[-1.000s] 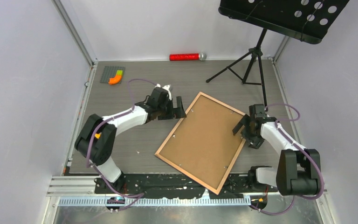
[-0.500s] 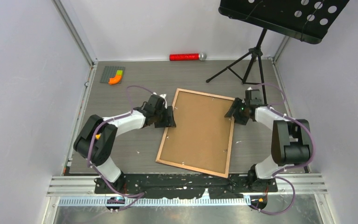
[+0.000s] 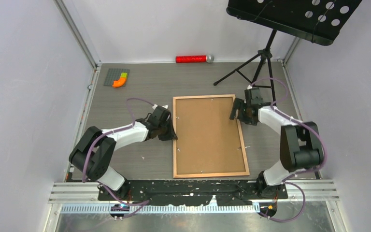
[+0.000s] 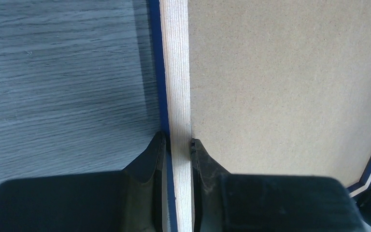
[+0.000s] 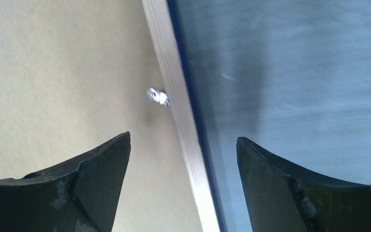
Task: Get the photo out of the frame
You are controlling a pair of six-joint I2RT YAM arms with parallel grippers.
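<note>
Brown backing board faces up. The frame lies face down in the middle of the bench, its long axis running from near edge to far edge, the photo hidden beneath. The left hand pinches the left rail. The right hand gapes open astride the right rail. Both hands are equally near, with flat grey wood on the outer side of each rail.
</note>
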